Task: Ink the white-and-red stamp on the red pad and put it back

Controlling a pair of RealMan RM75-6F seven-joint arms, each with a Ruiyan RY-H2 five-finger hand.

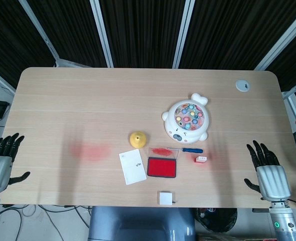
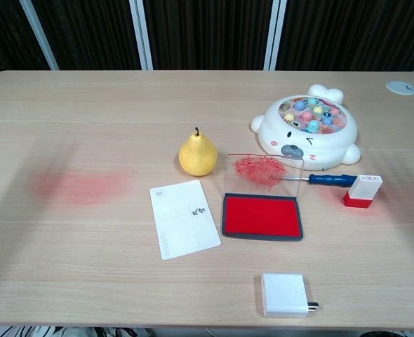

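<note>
The white-and-red stamp (image 1: 201, 159) (image 2: 363, 190) lies on the table, right of the red ink pad (image 1: 161, 167) (image 2: 262, 216). The pad is open, its clear lid (image 2: 264, 173) raised at the back and smeared red. My left hand (image 1: 2, 155) hovers at the table's left front edge, fingers spread, holding nothing. At the right front edge my right hand (image 1: 266, 165) is also spread and holds nothing, well right of the stamp. Neither hand shows in the chest view.
A yellow pear (image 2: 197, 154) and a white card (image 2: 184, 218) sit left of the pad. A blue-handled screwdriver (image 2: 331, 179) lies behind the stamp, before a white fishing-game toy (image 2: 308, 128). A white charger block (image 2: 284, 295) rests near the front edge. A red stain (image 2: 81, 186) marks the left.
</note>
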